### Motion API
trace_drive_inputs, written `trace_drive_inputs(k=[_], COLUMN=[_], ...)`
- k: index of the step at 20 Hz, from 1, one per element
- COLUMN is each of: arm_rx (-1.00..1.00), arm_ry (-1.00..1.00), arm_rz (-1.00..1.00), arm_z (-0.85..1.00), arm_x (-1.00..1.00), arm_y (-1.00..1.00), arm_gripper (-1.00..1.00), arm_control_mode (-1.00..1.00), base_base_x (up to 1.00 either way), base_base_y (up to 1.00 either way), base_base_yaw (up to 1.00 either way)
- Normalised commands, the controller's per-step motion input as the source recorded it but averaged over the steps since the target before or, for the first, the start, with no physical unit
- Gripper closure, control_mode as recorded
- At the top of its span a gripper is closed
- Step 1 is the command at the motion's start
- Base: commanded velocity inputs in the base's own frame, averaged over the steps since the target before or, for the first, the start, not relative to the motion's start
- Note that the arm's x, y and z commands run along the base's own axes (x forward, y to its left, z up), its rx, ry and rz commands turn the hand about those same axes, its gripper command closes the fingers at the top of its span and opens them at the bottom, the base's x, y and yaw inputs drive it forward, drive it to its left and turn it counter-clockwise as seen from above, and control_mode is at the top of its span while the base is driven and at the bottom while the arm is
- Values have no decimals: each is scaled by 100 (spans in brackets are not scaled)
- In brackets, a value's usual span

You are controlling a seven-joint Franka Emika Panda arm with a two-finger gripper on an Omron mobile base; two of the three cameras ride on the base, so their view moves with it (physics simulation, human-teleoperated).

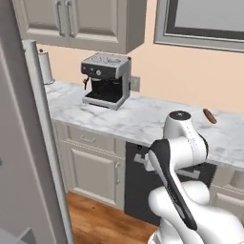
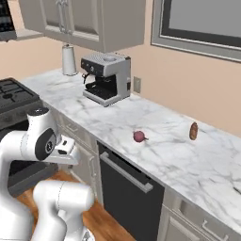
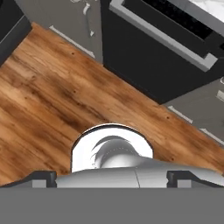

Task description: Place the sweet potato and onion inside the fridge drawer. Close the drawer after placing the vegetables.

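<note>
Jaws stood wide open and empty, aimed down at the wood floor, dark dishwasher front beyond, onion on the marble desk, sweet potato farther back near the wall, well apart, coffee machine far left.

Home kitchen: marble counter, espresso machine, stove, cabinets.

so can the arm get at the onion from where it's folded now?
Probably yes: the onion sits in the open on the counter, nothing beside it. But the jaws point down at the wood floor, so the arm must unfold first.
</note>
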Motion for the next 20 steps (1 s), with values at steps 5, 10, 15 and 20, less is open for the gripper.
trace_drive_inputs(k=[5, 10, 15, 20], arm_rx=[0, 0, 0, 0], arm_ry=[0, 0, 0, 3], arm_rz=[0, 0, 0, -8], arm_z=[0, 0, 0, 0], arm_x=[0, 0, 0, 41], arm_y=[0, 0, 0, 0], arm_gripper=[-100, -100, -100, -100], arm_control_mode=[100, 100, 100, -100], base_base_x=[69, 39, 64, 9], base_base_y=[0, 0, 3, -5], base_base_yaw=[-33, -33, -15, 0])
